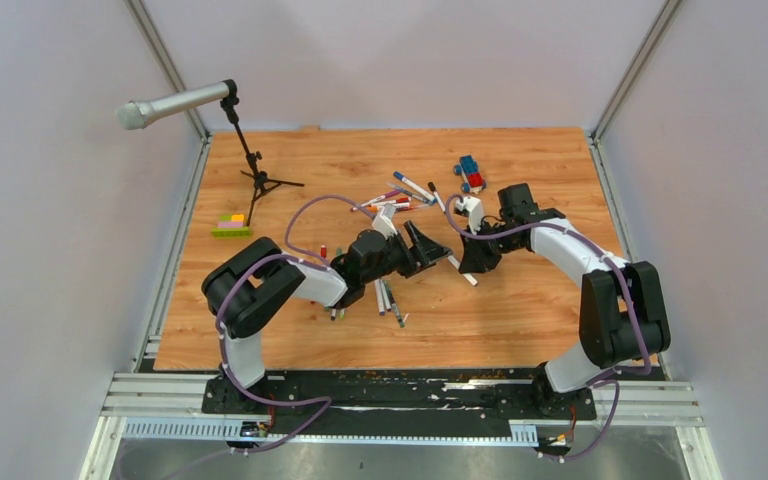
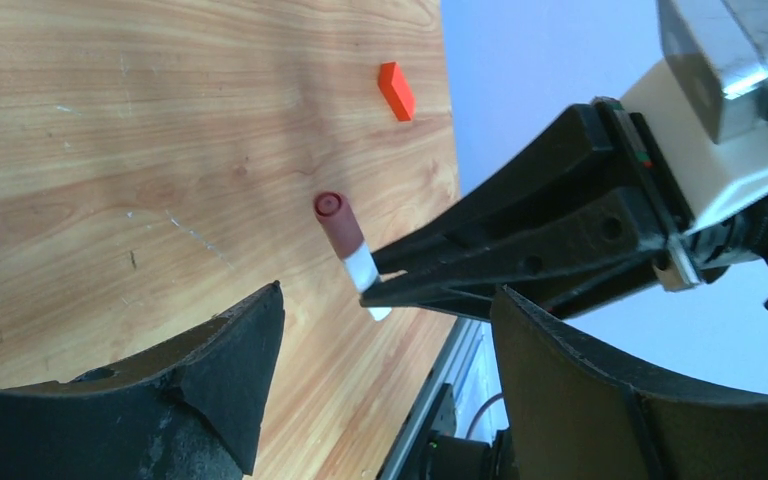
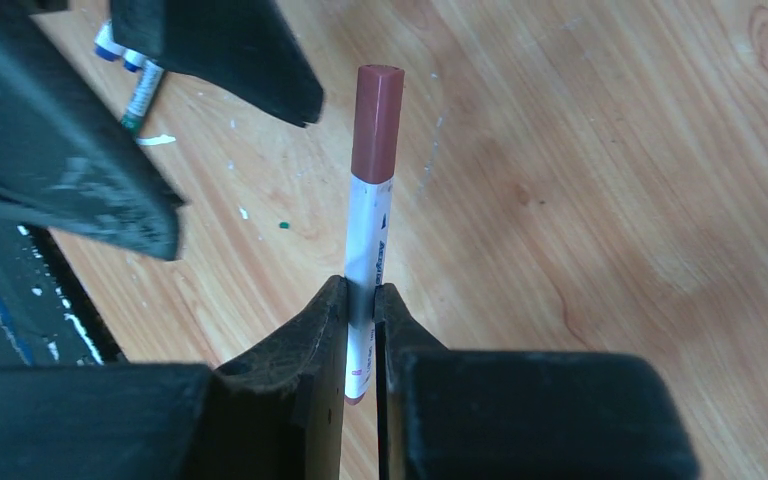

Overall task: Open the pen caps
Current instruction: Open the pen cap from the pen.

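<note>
right gripper (image 3: 360,300): pressed together on the pen; we see both fingers pinching the white barrel low down, near its bare end.
pen (image 3: 368,225): lifted off the table, over the middle of the wood in the top view, held at the tip of the right gripper. it has a white barrel with some print.
cap (image 3: 377,120): brown-red and seated on the far end of the pen. in the left wrist view its round end sits at 11 o'clock of the pinch.
left gripper (image 2: 388,300): spread wide. in its own wrist view we see the cap in the gap between the fingers, which touch neither pen nor cap.
the pair: they face each other over mid-table, left at 9 o'clock, right at 3 o'clock.
other pens (image 1: 400,195): a loose heap at 12 o'clock of the two grippers. we cannot tell which ones have caps.
second bunch (image 1: 388,298): a few pens lying at 6 o'clock of the left gripper, beside the left arm.
orange block (image 2: 396,90): flat on the wood, at 1 o'clock of the cap in the left wrist view, well apart.
toy car (image 1: 470,173): blue and red, at 2 o'clock of the heap.
microphone (image 1: 175,103): on a black stand at the table's 10 o'clock corner.
brick bar (image 1: 230,228): green-yellow, by the foot of the stand.
table (image 1: 520,320): wood grain.
</note>
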Controlling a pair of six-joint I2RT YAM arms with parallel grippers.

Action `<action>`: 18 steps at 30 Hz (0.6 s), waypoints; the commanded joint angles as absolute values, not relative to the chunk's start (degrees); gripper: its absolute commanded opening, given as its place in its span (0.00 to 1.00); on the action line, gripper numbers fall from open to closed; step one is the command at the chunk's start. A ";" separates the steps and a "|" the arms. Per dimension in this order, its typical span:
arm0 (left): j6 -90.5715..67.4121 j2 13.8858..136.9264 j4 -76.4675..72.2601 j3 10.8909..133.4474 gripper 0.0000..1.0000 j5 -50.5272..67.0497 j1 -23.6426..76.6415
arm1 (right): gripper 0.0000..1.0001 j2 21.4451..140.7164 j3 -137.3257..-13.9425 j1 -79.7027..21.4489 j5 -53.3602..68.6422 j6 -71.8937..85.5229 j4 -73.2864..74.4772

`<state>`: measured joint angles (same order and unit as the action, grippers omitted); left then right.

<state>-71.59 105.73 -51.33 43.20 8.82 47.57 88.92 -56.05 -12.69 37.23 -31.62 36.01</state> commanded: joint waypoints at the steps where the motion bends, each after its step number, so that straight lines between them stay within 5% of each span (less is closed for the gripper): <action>1: -70.66 107.01 -49.61 45.82 0.79 6.49 48.16 | 0.00 87.20 -57.10 -12.13 44.30 -31.47 36.83; 11: -69.13 110.12 -48.34 51.03 0.62 6.57 48.25 | 0.00 87.94 -57.71 -12.17 48.43 -31.22 37.97; 18: -70.04 111.70 -51.08 50.87 0.31 7.66 48.19 | 0.00 88.19 -57.79 -12.13 48.85 -30.58 37.84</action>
<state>-70.30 110.45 -47.88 50.02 7.42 47.92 88.92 -56.07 -12.29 46.09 -31.09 37.69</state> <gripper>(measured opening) 0.385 0.123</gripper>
